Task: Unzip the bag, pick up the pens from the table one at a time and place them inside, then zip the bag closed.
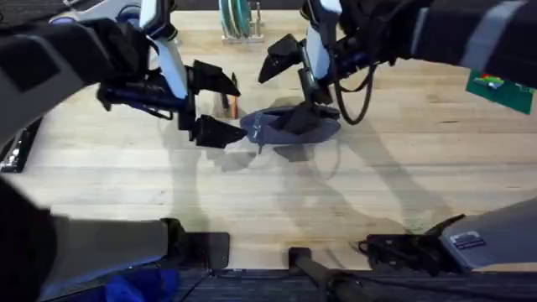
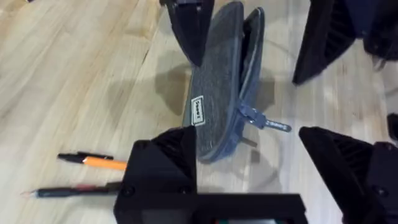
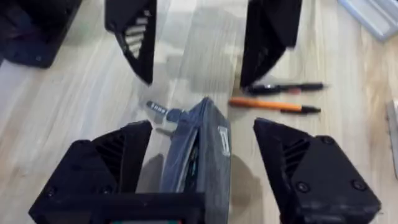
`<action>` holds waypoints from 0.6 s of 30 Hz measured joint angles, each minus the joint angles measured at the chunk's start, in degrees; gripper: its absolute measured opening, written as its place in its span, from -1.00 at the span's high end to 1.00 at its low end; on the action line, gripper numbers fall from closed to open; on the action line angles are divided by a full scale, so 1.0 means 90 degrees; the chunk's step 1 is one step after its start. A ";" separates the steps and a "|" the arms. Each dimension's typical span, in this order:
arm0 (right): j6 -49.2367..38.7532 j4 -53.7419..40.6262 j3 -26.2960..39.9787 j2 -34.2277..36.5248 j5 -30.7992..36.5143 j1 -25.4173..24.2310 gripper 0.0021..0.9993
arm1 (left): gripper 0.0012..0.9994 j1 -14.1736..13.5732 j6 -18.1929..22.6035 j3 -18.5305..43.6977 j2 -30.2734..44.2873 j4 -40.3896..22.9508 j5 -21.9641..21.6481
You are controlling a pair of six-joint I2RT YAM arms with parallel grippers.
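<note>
Right now your bag (image 1: 289,124) lies on the counter (image 1: 268,193) near the middle, a little toward the far side, with both arms reaching in over it. From the left wrist view the bag (image 2: 219,93) stands on its long edge, zipper side turned away from the pens, and the small pull tab (image 2: 268,123) sticks out sideways near one end. Your left end effector (image 1: 204,102) hangs just beside the bag's left end with its fingers spread wide apart and that end between them; one finger (image 2: 160,167) sits on one side of the bag's near end, the other (image 2: 348,163) is on the other side.

Your right end effector (image 1: 295,71) comes in from the far right and also has its fingers apart, straddling the other end of the bag (image 3: 199,155) without closing on it. You can see the tab (image 3: 163,112) at the bag's far end in that view.

Both pens rest flat on the counter just left of the bag, side by side and nearly parallel: the orange pen (image 2: 102,163) and the black pen (image 2: 74,191). In the right wrist view the orange pen (image 3: 273,106) is nearer the bag than the black pen (image 3: 286,88). A white label (image 2: 198,111) shows on the bag's side.
</note>
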 joint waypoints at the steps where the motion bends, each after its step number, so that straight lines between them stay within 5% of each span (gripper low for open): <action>1: 0.0031 -0.0108 0.0000 -0.0112 0.0119 0.0000 -0.99 | -0.99 0.0018 -0.0023 0.0036 -0.0158 -0.0080 -0.0092; 11: 0.0393 -0.1414 0.0018 -0.1504 0.1224 0.0000 -0.99 | -0.99 0.0486 -0.0936 0.0128 -0.1617 -0.0703 -0.0800; 18: 0.0667 -0.2939 0.0541 -0.2122 0.1942 0.0000 -0.99 | -0.99 0.0486 -0.1622 0.0528 -0.2547 -0.1956 -0.1478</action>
